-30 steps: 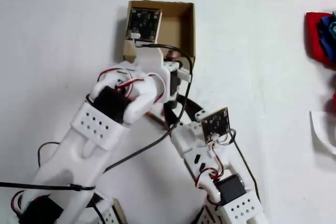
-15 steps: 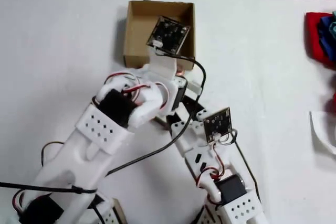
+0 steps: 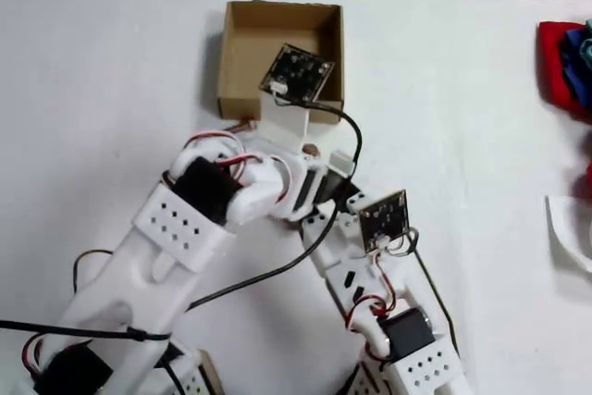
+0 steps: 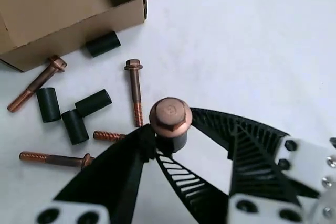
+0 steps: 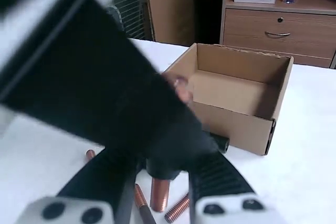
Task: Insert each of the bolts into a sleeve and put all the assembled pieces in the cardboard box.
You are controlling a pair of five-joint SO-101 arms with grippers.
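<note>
The right gripper [image 5: 163, 170] has its fingers clamped on a black sleeve [image 5: 169, 157], held upright above the white worktop [image 3: 462, 90]. A copper bolt [image 4: 169, 116] stands in that sleeve: its flanged head sits on top, and its threaded end pokes out below the fingers in the right wrist view. The left gripper [image 4: 167, 136] is right at the same piece, close against the bolt head and the top of the sleeve; whether it is gripping cannot be told. In the high view the two grippers meet just in front of the cardboard box [image 3: 225, 62], near its front right corner, and the held piece is outside the box. On the worktop beside the box's front wall lie four loose bolts [image 4: 135, 90], all on their sides, and four loose sleeves [image 4: 75, 126]. One of these sleeves lies just beside the box wall, and the other three lie close together among the bolts.
</note>
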